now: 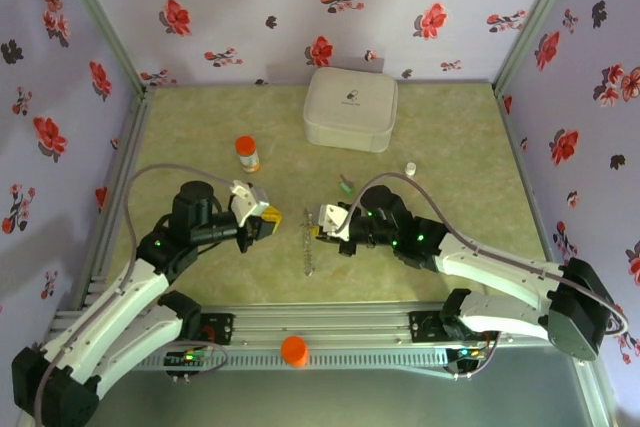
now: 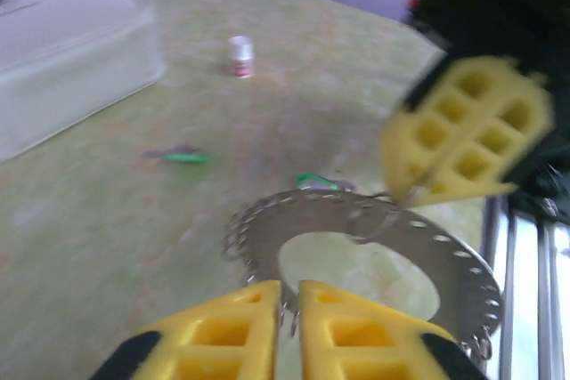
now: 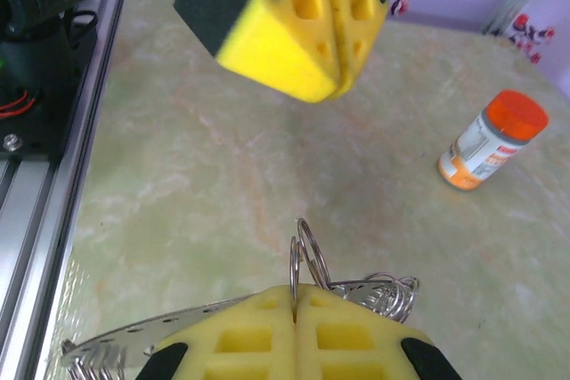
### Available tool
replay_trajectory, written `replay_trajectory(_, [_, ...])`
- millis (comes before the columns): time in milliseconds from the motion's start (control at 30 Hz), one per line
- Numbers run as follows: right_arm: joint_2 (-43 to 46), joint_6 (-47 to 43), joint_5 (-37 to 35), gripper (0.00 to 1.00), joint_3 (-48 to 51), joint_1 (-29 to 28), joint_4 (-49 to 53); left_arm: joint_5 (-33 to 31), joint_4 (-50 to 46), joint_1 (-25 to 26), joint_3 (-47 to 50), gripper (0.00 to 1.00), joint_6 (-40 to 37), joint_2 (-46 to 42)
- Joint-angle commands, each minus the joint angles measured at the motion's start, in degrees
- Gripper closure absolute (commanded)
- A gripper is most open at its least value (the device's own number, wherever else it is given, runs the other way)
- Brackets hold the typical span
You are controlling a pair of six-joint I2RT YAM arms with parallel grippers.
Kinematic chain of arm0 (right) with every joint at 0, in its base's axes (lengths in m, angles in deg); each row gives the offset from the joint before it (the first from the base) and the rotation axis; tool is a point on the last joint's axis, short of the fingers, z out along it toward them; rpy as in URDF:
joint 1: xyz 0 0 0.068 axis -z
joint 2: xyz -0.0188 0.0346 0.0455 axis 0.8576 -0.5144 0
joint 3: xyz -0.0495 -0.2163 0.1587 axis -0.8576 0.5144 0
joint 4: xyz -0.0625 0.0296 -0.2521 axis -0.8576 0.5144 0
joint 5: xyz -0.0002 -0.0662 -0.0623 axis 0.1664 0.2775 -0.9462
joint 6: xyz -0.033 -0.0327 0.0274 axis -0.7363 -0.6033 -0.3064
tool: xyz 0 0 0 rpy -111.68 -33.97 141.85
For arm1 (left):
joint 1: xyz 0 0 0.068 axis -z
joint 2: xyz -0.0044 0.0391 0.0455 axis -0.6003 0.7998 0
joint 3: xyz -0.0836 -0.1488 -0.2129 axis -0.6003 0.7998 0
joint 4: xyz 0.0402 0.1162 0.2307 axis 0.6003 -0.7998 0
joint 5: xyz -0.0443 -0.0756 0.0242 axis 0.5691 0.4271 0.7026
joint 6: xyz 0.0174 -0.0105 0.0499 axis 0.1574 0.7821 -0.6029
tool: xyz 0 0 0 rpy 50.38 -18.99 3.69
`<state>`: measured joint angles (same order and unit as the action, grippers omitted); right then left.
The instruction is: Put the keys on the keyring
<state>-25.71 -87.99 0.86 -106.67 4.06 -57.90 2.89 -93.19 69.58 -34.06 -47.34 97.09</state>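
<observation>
The keyring (image 2: 445,255) is a flat perforated metal loop hung with small split rings, held well above the table between the arms (image 1: 307,242). My right gripper (image 3: 294,295) is shut on one split ring (image 3: 309,251) of it, and the flat band (image 3: 151,337) runs off to its left. My left gripper (image 2: 289,287) is shut just short of the loop's near edge, and in the right wrist view it (image 3: 331,88) hangs with nothing in it. Two green-headed keys (image 2: 187,157) (image 2: 316,182) lie on the table beyond the loop, one seen from above (image 1: 345,186).
A white case (image 1: 350,109) sits at the back. An orange-capped bottle (image 1: 246,153) stands back left, a small white vial (image 1: 410,168) to the right. An orange knob (image 1: 294,350) sits on the front rail. Floral walls close three sides.
</observation>
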Motion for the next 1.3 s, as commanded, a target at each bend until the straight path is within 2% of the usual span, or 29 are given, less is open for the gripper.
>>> replay_trajectory(0, [-0.12,-1.41,1.49,1.00,-2.77,0.43,2.50,7.29,3.99,3.23,0.49,0.91,-8.42,2.23])
replay_trajectory(100, [-0.31,-1.07,2.02,1.00,-3.27,0.43,2.51,7.47,3.04,5.80,0.11,1.00,-10.10,5.05])
replay_trajectory(333, [0.22,-0.90,2.21,1.00,-3.26,0.41,2.34,7.75,-0.89,7.89,-1.30,1.00,-12.99,10.12])
replay_trajectory(500, [-0.22,-1.39,3.12,1.00,-3.39,-0.02,2.44,7.75,0.42,8.82,-1.79,1.00,-13.45,12.00])
replay_trajectory(567, [-0.38,-1.54,3.40,1.00,-3.43,-0.32,2.52,7.67,1.43,8.89,-1.71,0.90,-13.53,12.49])
replay_trajectory(600, [-0.58,-1.80,3.73,1.00,-3.51,-0.52,2.53,7.37,2.09,8.89,-1.68,0.77,-13.49,12.67])
replay_trajectory(667, [-0.79,-2.39,3.87,1.00,-3.59,-0.69,3.04,7.14,3.27,8.96,-1.55,0.72,-13.46,12.81])
replay_trajectory(1100, [-3.92,-6.58,2.29,1.00,-5.73,-1.98,6.84,7.14,3.72,10.10,-3.46,0.68,-15.35,14.76])
replay_trajectory(1267, [-4.38,-6.92,1.77,1.00,-6.23,-2.33,7.11,7.31,3.68,10.96,-3.93,0.75,-15.42,15.44])
